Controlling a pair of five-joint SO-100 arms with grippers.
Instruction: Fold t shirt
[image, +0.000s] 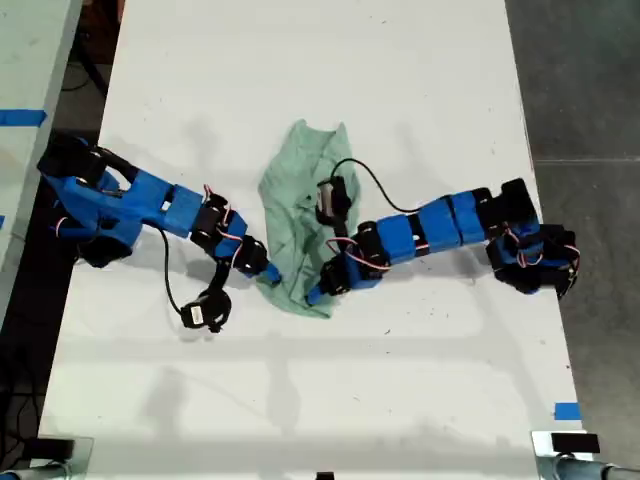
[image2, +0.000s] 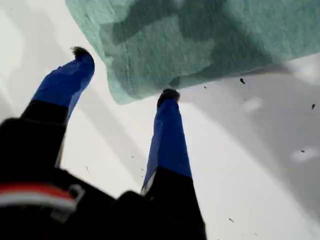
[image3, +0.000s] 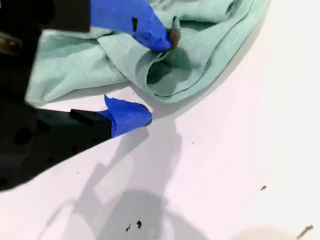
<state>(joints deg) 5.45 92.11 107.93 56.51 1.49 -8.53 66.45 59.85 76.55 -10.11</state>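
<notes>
T shirt lies crumpled lengthways mid-bench, with a narrow bunched end near both arms. It is not flat, and no clean fold is visible yet.

My first gripper comes in from the exterior view's left. Its fingers are apart and empty, with the tips right at a corner hem of the shirt. One tip sits at the cloth edge, the other is off on bare bench. I can't tell from the wrist view whether that tip is under the hem or just butting against it.

My second gripper comes in from the exterior view's right. Its fingers are also apart. The upper one rests on top of a rolled fold and the lower one is on bare bench just beside the edge. It straddles the cloth but is not clamped on it.

Risks from here:
- First gripper closes short and pinches air, or shoves the corner away, because its fingers aren't clearly around the hem.
- Second gripper bites the rolled fold and grabs several layers. Lifting would then drag the whole bundle instead of one edge.
- The two grippers are very close together at the same end. An uncoordinated pull stretches or twists the cloth, or the fingers collide.
- The second arm's cable and camera hang over the shirt in the exterior view, so a sweep could snag fabric.
- Folding a bunched shirt just locks the wrinkles in. It probably needs spreading first.
</notes>
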